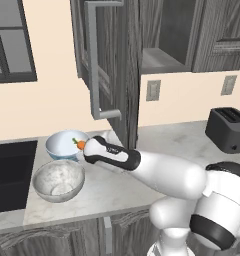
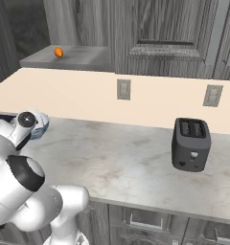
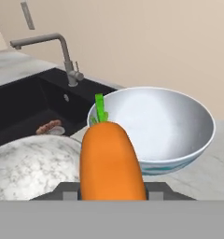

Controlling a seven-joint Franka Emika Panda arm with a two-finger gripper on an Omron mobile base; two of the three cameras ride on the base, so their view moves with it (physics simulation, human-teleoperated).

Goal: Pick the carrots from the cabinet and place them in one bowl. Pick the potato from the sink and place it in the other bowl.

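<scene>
Holding a carrot (image 3: 111, 161), the tool (image 3: 112, 192) is closed on its smooth orange body, which tapers to a short green top pointing away from the hand. In the left base view this carrot (image 1: 81, 145) shows as a small orange spot at the end of the white arm, above the near rim of the pale blue-white bowl (image 1: 62, 145). The finger tips themselves are mostly hidden behind the carrot in the hand view, so only their dark edges show on both sides.

The pale bowl (image 3: 179, 140) is smooth and glossy, with a thin blue-green line near its base, and it looks empty inside. Just beside it stands the mottled bowl (image 1: 58, 181), round, with a marbled grey-white stone texture; in the hand view its rim (image 3: 25, 163) is cut off at the left and bottom. Both bowls rest on the light marbled surface (image 1: 112, 187).

The sink (image 3: 25, 112) is a black rectangular basin with a slim grey metal faucet (image 3: 62, 51). Inside it lies the potato (image 3: 48, 126), a small brownish lump, partly hidden by the mottled bowl's rim.

In the right base view a second carrot (image 2: 59, 52) lies on the shelf of the dark wood-grain cabinet (image 2: 74, 56); it is small there, and its green top is hard to make out. A black toaster (image 2: 191, 144) stands on the surface well apart.
</scene>
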